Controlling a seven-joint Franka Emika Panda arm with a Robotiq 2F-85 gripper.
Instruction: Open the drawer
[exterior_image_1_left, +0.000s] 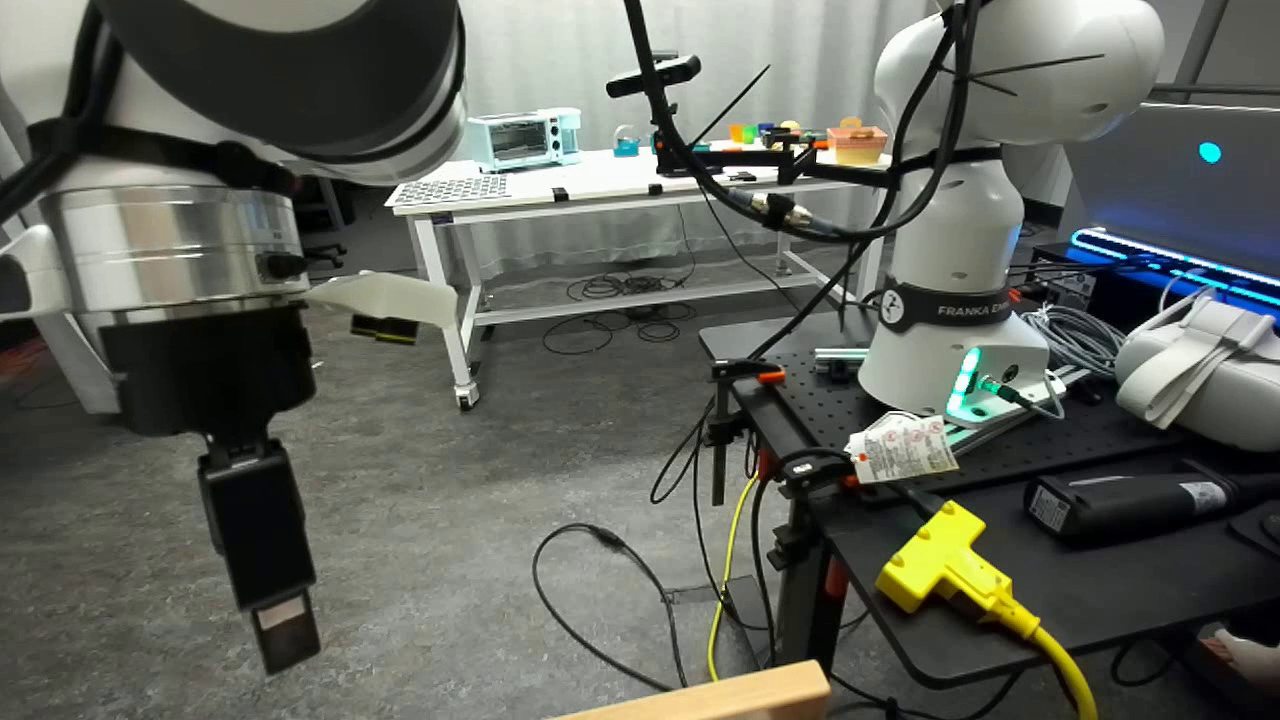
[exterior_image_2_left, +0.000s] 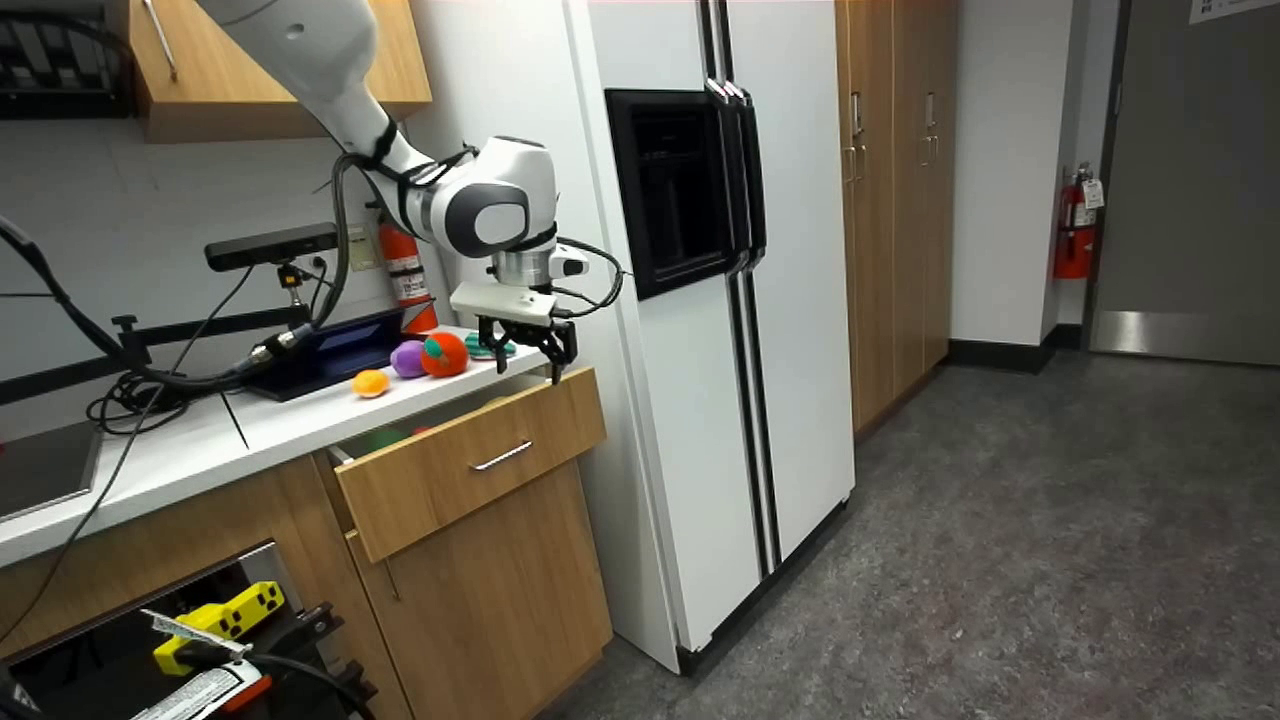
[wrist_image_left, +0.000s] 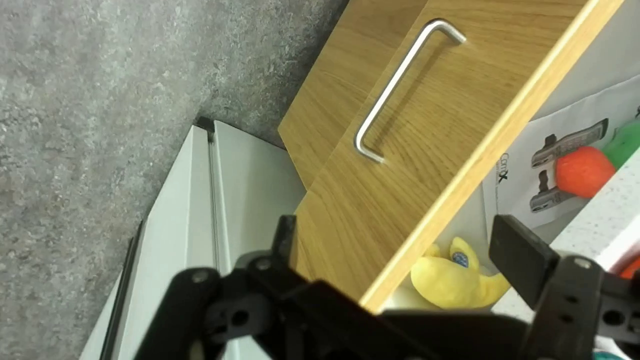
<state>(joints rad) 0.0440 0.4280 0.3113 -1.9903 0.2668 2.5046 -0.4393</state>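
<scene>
The drawer (exterior_image_2_left: 450, 475) stands partly open below the counter. Its wood front with a metal bar handle (wrist_image_left: 392, 90) fills the middle of the wrist view, and its pale top rim (wrist_image_left: 480, 165) runs diagonally. In an exterior view, a piece of the drawer's wood edge (exterior_image_1_left: 740, 697) shows at the bottom. My gripper (wrist_image_left: 402, 242) is open, with one finger on the outer side of the front and one over the inside. In an exterior view the gripper (exterior_image_2_left: 529, 373) is at the drawer's end by the fridge. I cannot tell whether a finger touches the rim. Nothing is held.
Inside the drawer lie a yellow plush toy (wrist_image_left: 450, 282), a red-orange ball (wrist_image_left: 585, 171), a green item (wrist_image_left: 625, 142) and a printed sheet. The white fridge (exterior_image_2_left: 660, 400) stands close beside. Toy fruit (exterior_image_2_left: 445, 355) and a dark blue tray (exterior_image_2_left: 340, 350) sit on the counter.
</scene>
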